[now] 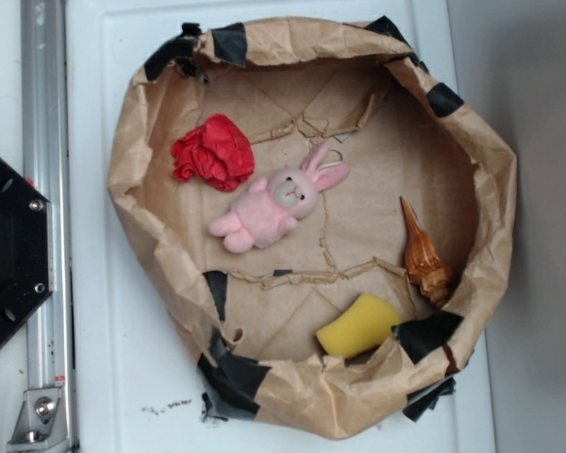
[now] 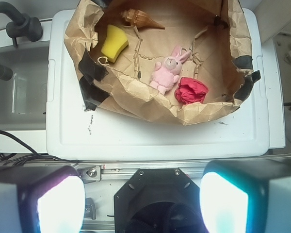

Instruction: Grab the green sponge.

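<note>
Fingers (image 2: 60, 204) spread wide apart at bottom of wrist view, holding nothing, well away from green sponge (image 2: 114, 42). Sponge sits inside crumpled paper bag (image 1: 132, 142), near its taped rim, just beside brown seashell (image 1: 423, 255). Looks yellow, foam, rounded corners, slightly wedge-shaped.

No readable text, labels, brand names, numbers or signs appear in either view. The small dark marks on the white tray (image 1: 264, 429) below the paper bag (image 1: 495, 189) are illegible.
</note>
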Available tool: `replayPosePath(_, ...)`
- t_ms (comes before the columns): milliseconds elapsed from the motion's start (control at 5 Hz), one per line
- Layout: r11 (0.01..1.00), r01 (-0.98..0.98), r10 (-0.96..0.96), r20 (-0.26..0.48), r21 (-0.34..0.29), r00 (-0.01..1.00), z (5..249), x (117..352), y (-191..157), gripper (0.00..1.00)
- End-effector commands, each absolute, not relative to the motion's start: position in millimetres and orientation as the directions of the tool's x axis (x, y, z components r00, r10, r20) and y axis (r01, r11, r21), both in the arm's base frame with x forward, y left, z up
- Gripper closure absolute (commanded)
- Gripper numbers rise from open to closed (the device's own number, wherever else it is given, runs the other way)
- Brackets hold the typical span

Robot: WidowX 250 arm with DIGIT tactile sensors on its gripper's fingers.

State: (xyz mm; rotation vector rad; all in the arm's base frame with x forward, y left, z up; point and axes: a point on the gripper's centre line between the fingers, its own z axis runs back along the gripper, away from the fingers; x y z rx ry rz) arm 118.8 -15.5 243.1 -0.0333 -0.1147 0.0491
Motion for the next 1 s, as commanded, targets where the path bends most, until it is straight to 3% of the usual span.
replayPosePath(0,0.998,-0.047,0.051,0.114,-0.036,0.992,243,119,-16,0.00)
replayPosePath(200,0.983,-0.137,0.155,0.155,-0.121,0.976,212,164,-2,0.00)
replayPosePath(400,0.928,-0.283,0.327,0.165,-0.242,0.931,195,199,7,0.00)
replayPosePath(600,0.859,-0.370,0.439,0.137,-0.353,0.888,160,230,18,0.00)
replayPosePath(800,0.833,-0.395,0.465,0.103,-0.386,0.879,130,251,17,0.00)
